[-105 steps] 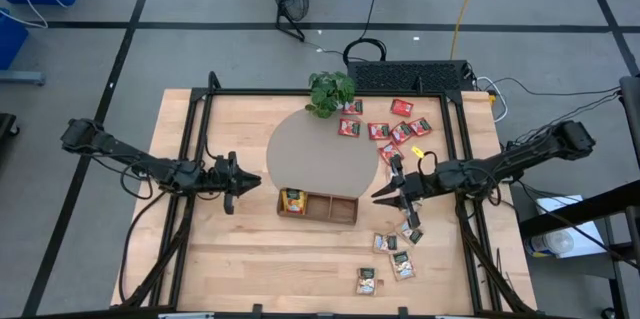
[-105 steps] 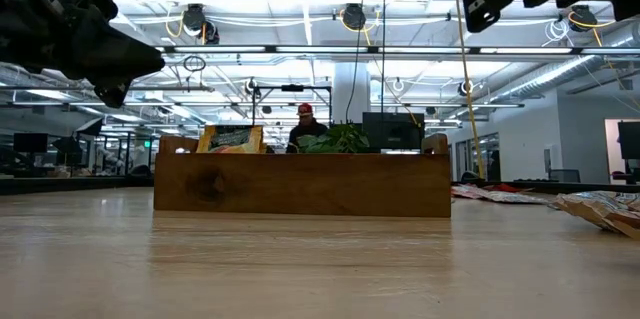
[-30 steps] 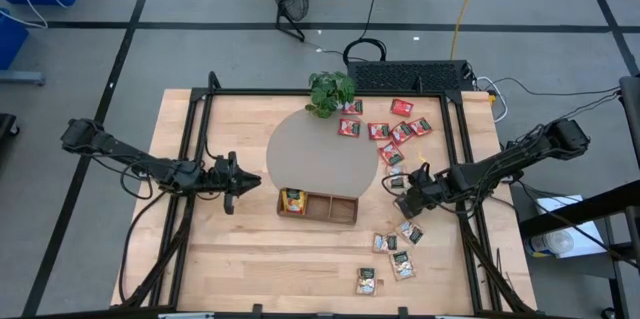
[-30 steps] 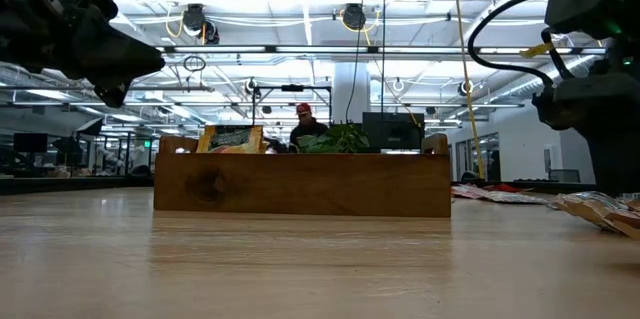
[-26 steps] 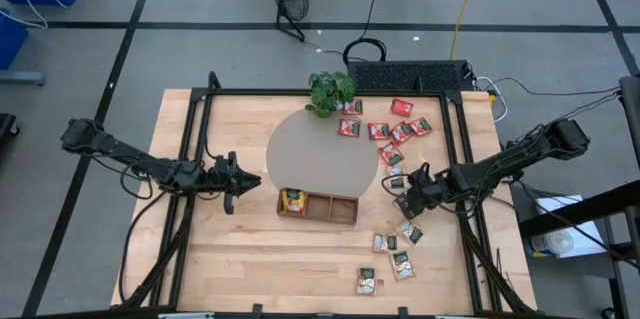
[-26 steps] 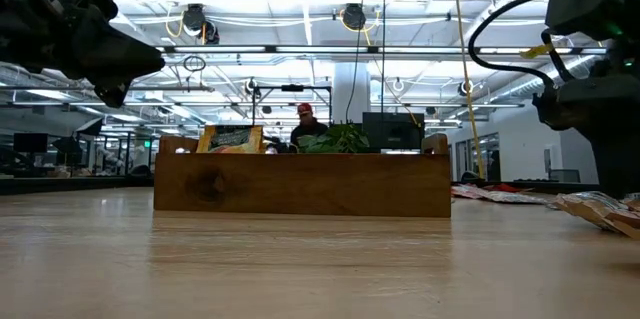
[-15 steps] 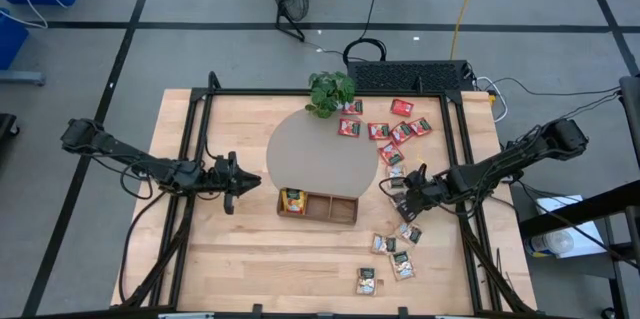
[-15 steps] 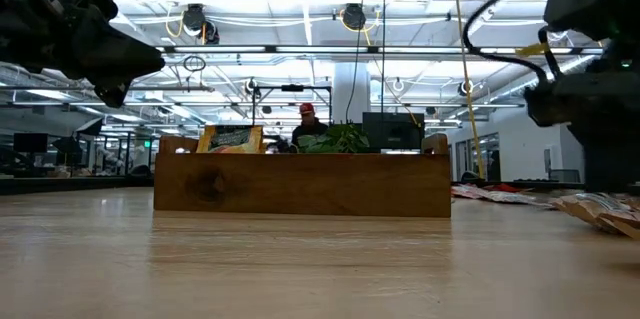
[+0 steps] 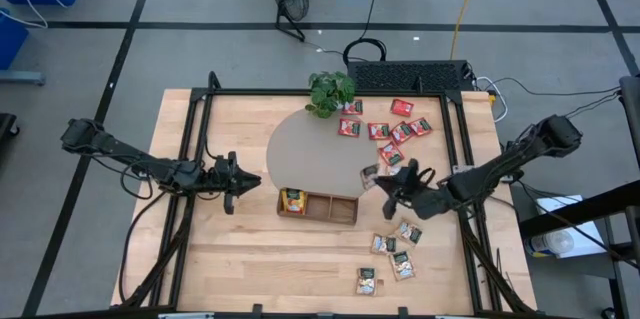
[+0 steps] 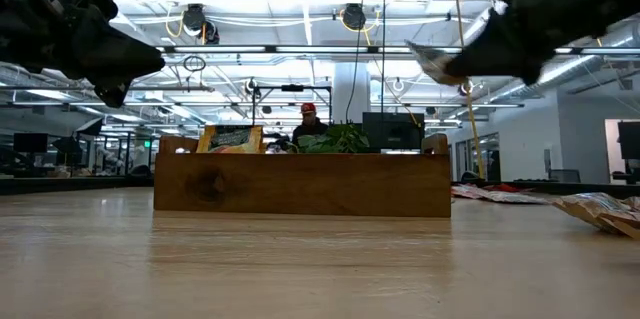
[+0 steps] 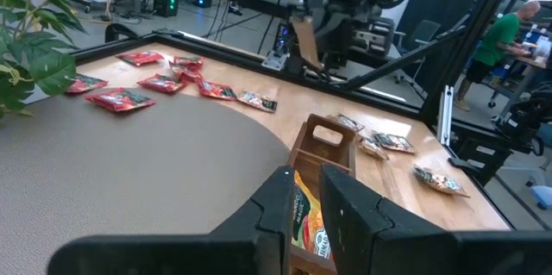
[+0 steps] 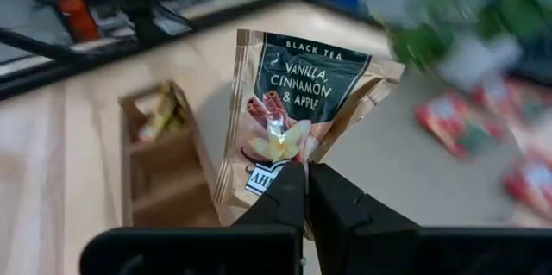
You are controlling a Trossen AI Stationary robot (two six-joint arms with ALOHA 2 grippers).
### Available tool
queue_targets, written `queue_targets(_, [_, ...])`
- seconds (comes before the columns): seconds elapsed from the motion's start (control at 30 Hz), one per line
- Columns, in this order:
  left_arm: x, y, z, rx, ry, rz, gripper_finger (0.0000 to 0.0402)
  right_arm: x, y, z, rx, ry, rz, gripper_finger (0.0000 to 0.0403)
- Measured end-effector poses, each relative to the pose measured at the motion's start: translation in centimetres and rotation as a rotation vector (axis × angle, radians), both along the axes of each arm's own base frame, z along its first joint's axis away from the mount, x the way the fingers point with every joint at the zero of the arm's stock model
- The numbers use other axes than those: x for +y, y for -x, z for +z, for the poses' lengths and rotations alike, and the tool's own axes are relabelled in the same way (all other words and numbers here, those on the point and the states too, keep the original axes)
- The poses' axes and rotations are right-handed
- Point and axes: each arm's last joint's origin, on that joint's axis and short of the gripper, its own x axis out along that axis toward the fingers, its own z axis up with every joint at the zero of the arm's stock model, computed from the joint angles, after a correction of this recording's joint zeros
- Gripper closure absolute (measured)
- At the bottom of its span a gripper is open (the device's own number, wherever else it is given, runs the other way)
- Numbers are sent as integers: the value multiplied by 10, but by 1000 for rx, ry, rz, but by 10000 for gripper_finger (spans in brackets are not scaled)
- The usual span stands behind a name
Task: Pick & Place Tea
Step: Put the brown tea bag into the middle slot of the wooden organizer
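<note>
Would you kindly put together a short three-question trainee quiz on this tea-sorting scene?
1. True or false: the right gripper is shut on a tea packet.
2. Which end compartment of the wooden tray already holds a packet? A) the one nearer the left arm B) the one nearer the right arm
3. Fill in: the left gripper hovers beside the round grey ____.

Key: 1 true; 2 A; 3 mat.
</note>
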Motion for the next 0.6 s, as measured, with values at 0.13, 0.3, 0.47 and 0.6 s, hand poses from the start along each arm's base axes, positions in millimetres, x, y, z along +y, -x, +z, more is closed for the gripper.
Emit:
queue_targets(0.13, [0,0,0,0,0,0,339,3,-31,-11,-58,94,94,402])
queue_targets(0.3, [0,0,0,0,0,0,339,4,-71,-28,-44,187,199,402])
queue_targets(0.47, [0,0,0,0,0,0,339,6,-109,-42,73,281,241,402])
queue_targets(0.6, [0,0,0,0,0,0,339,4,-128,-51,126,283,289,403])
